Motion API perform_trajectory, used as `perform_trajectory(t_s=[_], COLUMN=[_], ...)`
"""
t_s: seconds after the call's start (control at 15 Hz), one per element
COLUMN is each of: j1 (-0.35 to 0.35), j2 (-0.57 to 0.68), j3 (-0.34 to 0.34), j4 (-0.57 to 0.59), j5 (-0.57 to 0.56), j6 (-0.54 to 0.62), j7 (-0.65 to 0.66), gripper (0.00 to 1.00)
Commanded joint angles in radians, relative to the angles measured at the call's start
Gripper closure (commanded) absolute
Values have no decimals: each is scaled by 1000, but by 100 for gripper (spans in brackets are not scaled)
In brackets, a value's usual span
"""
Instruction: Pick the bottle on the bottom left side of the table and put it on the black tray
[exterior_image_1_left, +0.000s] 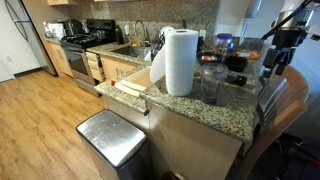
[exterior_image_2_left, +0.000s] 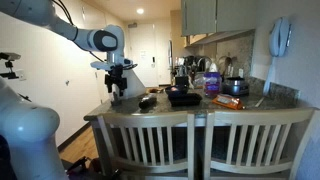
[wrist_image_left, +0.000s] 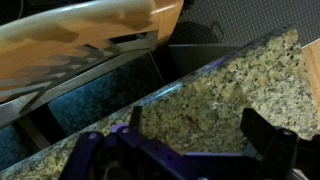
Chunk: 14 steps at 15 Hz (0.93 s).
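Speckled grey-beige granite formed the top of the desk (exterior_image_1_left: 215, 112), which stood in a home kitchen with a wood floor (exterior_image_1_left: 40, 110). I counted one white paper towel roll (exterior_image_1_left: 180, 62) standing upright on the desk, one clear plastic tub (exterior_image_1_left: 210, 82) just beside it, and one steel bin (exterior_image_1_left: 112, 140) on the floor below the desk edge; all of these appeared in one exterior view. Another exterior view showed two wooden chairs (exterior_image_2_left: 145, 120) in front of the desk, one black tray (exterior_image_2_left: 184, 99) lying low near the middle of the top, and one purple bottle (exterior_image_2_left: 212, 82) upright just behind the tray and to its right, apart from the arm. Whether more bottles stood among the dark things at the back, I could not tell. That same view showed the fingers (exterior_image_2_left: 117, 90) hanging above the end of the desk, well apart from the tray and not touching the granite. Only the wrist view showed the fingers (wrist_image_left: 95, 152) clearly: two dark fingers, spread wide, with nothing between them except bare granite underneath, and a pale wooden chair beyond the desk edge.
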<state>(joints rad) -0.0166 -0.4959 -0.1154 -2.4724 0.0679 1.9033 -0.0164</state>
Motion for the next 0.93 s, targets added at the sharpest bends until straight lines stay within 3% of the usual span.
perform_trajectory(t_s=[0.0, 0.53, 0.87], j1=[-17, -17, -31], j2=[1, 1, 54], j3=[15, 15, -18], j4=[2, 2, 155], j5=[7, 7, -195], j6=[-3, -3, -259], j7=[-7, -7, -251], gripper=[0, 0, 0])
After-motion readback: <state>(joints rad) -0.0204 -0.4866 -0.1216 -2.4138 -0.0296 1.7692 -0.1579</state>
